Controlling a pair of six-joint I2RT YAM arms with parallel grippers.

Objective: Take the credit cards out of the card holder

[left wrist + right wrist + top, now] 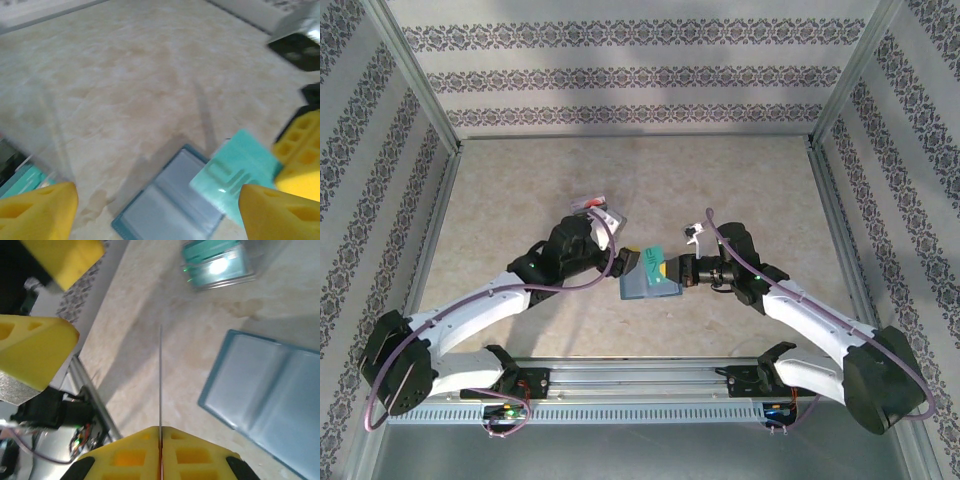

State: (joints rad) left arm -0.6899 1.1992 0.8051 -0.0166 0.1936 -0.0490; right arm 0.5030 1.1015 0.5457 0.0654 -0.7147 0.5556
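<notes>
The card holder (646, 290) lies open and flat on the table, a blue-grey bifold with both panels up (167, 207) (272, 390). My right gripper (674, 270) (160, 432) is shut on a teal credit card (654, 263) (239, 171), held well above the holder's right end. In the right wrist view that card (160, 375) appears edge-on as a thin line between the yellow fingers. My left gripper (627, 263) (157, 200) hovers open over the holder's left side, its yellow fingertips (40, 210) wide apart, holding nothing.
A second teal card-like thing (215, 265) (20, 182) lies flat on the table beyond the holder, under the left arm. Patterned walls and metal posts (420, 90) enclose the beige table (640, 180). The arm-base rail (640, 385) runs along the near edge.
</notes>
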